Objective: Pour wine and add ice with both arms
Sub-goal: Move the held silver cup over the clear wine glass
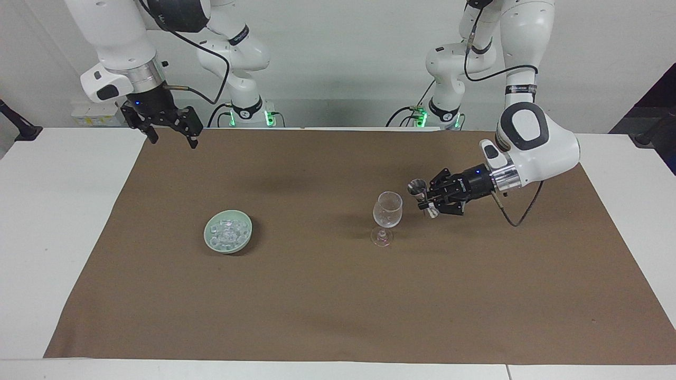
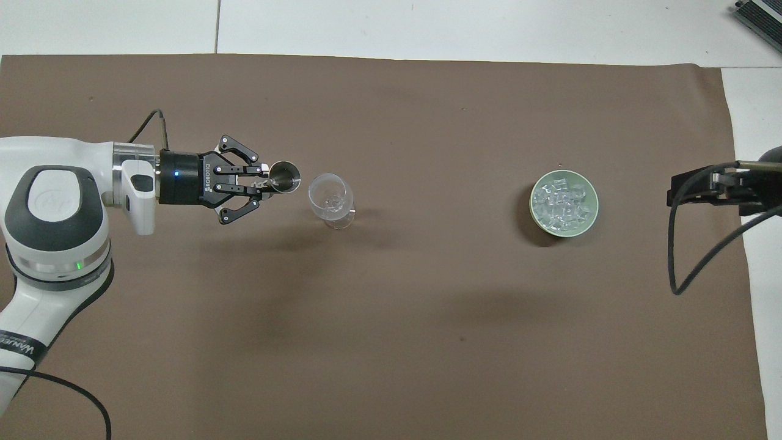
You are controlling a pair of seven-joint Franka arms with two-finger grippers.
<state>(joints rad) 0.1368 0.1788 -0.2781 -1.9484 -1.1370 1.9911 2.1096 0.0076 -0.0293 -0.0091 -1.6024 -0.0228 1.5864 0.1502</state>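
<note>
A clear stemmed wine glass (image 1: 387, 216) (image 2: 330, 199) stands upright on the brown mat. Just beside its rim, toward the left arm's end, my left gripper (image 1: 428, 199) (image 2: 269, 183) is shut on a small steel jigger (image 1: 420, 193) (image 2: 284, 176), held in the air and tilted toward the glass. No wine can be made out in it. The ice (image 1: 228, 230) (image 2: 561, 201) lies heaped in a pale green bowl (image 1: 210, 238) (image 2: 534, 211) toward the right arm's end. My right gripper (image 1: 170, 134) (image 2: 702, 189) hangs open, high over the mat's edge on its own side, and waits.
The brown mat (image 1: 327, 295) (image 2: 391, 342) covers most of the white table (image 1: 47, 211). A black cable (image 1: 515, 216) loops down from the left wrist close to the mat.
</note>
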